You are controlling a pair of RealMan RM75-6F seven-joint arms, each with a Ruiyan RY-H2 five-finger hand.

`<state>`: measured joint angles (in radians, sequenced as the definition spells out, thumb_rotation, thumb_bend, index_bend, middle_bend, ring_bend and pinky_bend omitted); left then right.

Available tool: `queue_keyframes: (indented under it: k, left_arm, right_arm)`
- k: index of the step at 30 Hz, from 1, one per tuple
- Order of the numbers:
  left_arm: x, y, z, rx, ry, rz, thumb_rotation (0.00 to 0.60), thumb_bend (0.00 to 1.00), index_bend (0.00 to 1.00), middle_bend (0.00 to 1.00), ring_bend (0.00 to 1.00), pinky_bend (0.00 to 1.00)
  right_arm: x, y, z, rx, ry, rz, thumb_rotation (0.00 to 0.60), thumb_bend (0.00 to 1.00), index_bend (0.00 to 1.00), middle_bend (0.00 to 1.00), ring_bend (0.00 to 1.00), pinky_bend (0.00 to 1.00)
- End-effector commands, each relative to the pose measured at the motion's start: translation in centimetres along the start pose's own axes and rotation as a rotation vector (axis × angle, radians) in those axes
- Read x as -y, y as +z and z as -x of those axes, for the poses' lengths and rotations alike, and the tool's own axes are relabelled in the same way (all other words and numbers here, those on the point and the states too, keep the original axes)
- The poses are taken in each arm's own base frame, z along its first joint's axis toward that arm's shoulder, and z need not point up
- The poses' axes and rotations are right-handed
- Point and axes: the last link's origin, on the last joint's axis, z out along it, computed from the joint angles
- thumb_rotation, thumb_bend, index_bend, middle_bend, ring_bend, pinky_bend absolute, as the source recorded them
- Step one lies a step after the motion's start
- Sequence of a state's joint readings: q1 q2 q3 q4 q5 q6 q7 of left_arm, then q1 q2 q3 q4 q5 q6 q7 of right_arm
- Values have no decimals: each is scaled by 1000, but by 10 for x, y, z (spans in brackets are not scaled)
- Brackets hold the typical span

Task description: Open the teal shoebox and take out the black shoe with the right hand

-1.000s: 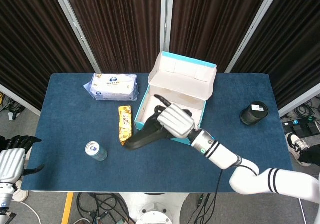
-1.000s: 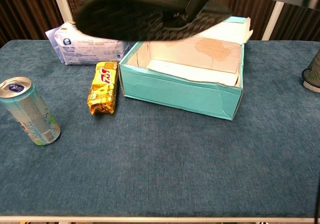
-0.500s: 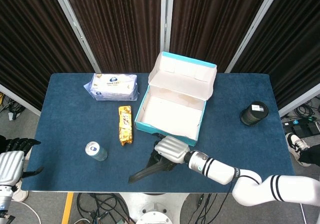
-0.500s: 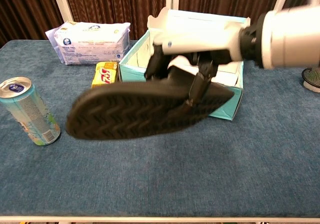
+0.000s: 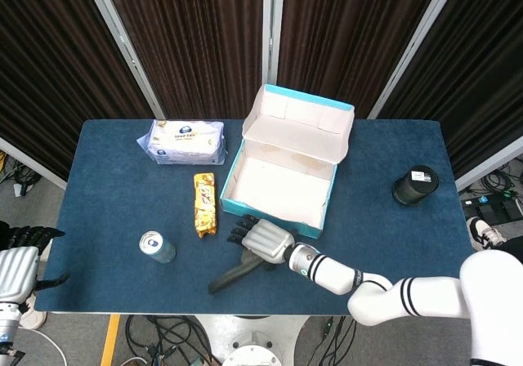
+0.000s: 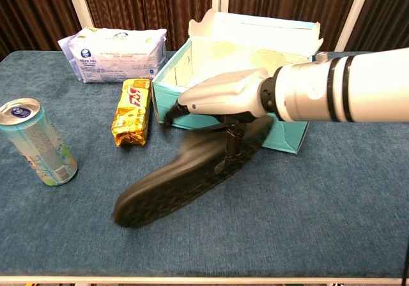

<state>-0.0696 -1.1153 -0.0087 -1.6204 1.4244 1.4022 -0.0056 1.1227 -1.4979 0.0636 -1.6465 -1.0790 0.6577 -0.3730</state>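
The right hand (image 5: 263, 240) grips the black shoe (image 6: 192, 176) low over the desk (image 5: 114, 211) just in front of the open teal shoebox (image 5: 282, 188), apparently setting it down, with release likely next.

A tissue pack (image 5: 181, 141), yellow snack packet (image 5: 204, 204), drink can (image 5: 154, 247) and black canister (image 5: 415, 185) sit on the blue table (image 5: 106, 203).
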Motion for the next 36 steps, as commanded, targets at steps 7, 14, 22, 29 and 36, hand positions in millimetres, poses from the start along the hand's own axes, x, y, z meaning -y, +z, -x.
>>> queue_keyframes:
  k: [7, 14, 22, 29, 36]
  left_arm:
    - [1, 1, 0, -1, -1, 1, 600, 0, 264, 220, 144, 113]
    - [-2, 6, 0, -35, -10, 22, 600, 0, 264, 220, 144, 113]
    - [-10, 15, 0, -112, -16, 66, 600, 0, 264, 220, 144, 113]
    - [-17, 15, -1, -143, 24, 72, 600, 0, 264, 220, 144, 112]
    - [-18, 13, 2, -111, 29, 51, 600, 0, 264, 220, 144, 111]
  right_arm:
    - [-13, -3, -22, -163, 7, 88, 600, 0, 0, 0, 0, 0]
    - [-63, -94, -37, -421, 74, 254, 600, 38, 0, 1, 0, 0]
    - [-113, -233, 5, -563, 54, 609, 600, 123, 76, 102, 0, 0]
    - [-111, -321, 52, -593, 175, 821, 600, 132, 81, 99, 0, 0]
    - [-103, -335, 66, -630, 202, 836, 600, 133, 81, 98, 0, 0]
